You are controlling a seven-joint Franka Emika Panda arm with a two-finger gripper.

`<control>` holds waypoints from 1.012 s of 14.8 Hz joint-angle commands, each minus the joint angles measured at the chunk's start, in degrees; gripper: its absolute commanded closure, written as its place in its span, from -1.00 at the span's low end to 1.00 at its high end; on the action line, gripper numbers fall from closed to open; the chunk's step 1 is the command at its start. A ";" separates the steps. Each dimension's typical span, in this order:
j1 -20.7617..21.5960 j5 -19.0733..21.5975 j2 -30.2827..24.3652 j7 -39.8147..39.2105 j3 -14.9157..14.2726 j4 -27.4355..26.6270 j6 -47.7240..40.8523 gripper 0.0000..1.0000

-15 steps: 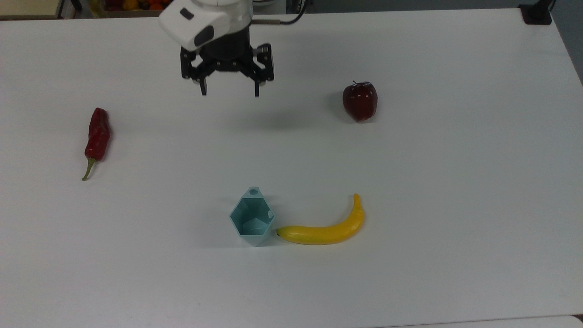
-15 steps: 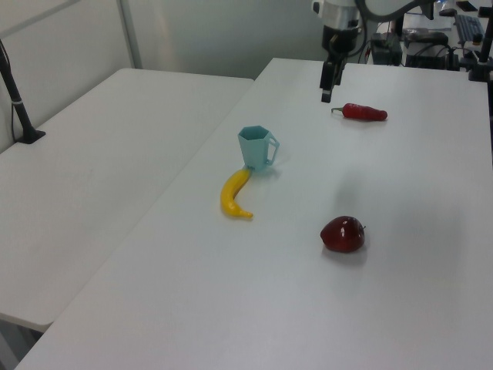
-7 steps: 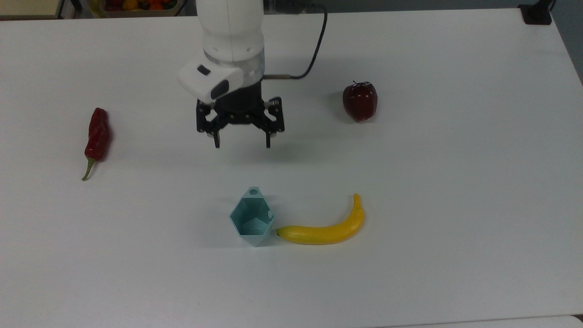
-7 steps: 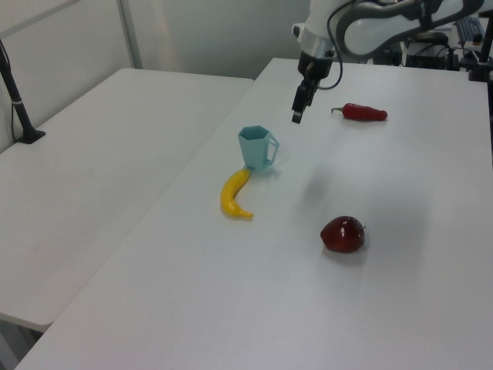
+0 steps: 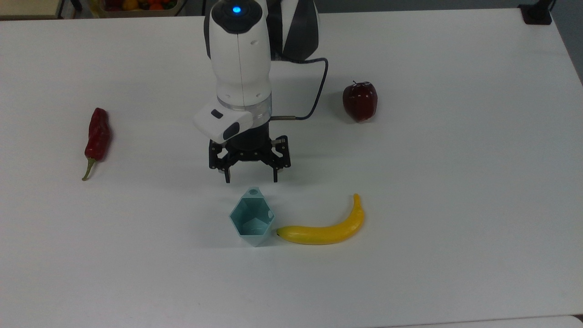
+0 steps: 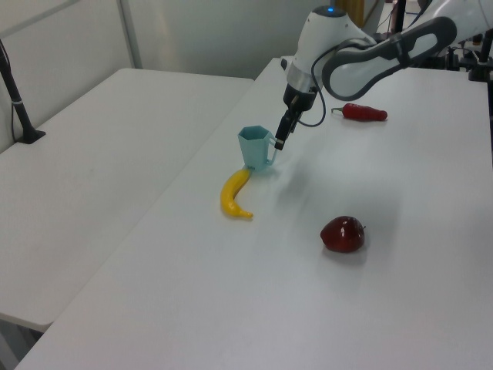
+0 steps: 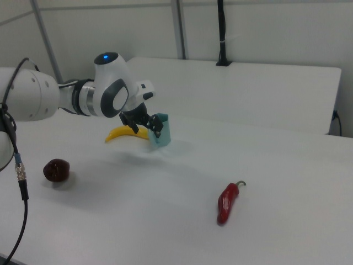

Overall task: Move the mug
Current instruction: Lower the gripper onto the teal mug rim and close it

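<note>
The pale teal mug (image 5: 252, 217) stands upright on the white table (image 5: 455, 182), a little below and left of the top view's centre. Its walls are faceted, its mouth is open upward, and its angular loop handle points toward the top of the frame. In the left view the mug (image 6: 256, 149) sits just above the middle of the frame; in the right view the mug (image 7: 161, 130) stands left of centre, partly behind the gripper.

The gripper (image 5: 251, 177) hangs just above the mug's handle end in the top view, black fingers (image 5: 227, 176) pointing down and spread wide apart, with nothing between them. It does not touch the mug. In the left view the gripper (image 6: 280, 140) shows right beside the handle; in the right view the gripper (image 7: 151, 127) overlaps the mug's near side. The white arm (image 5: 239, 54) reaches down from the top edge of the top view, a blue light glowing on its upper joint, and a black cable (image 5: 319, 91) loops off its right side.

A yellow banana (image 5: 325, 228) lies curved just right of the mug, its dark tip almost touching the mug's lower wall. A dark red apple (image 5: 360, 100) sits in the upper right of the top view, well apart from the mug. A red chili pepper (image 5: 97, 136) with a green stem lies at the left of the top view.

No brand, label or writing can be read on any item.
</note>
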 commanded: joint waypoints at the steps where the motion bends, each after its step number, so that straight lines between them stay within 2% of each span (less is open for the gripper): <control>1: 0.64 -1.19 2.80 1.24 -0.04 1.32 2.94 -0.99; 8: 0.55 -1.45 5.00 1.59 -0.04 1.32 7.16 -0.62; 11: 0.64 -1.37 5.09 1.59 -0.13 1.15 7.16 -0.38; 13: 0.55 -0.84 5.09 2.46 -0.13 1.15 7.16 -0.15; 15: 0.55 -1.54 5.27 5.44 -0.13 1.15 7.59 -0.08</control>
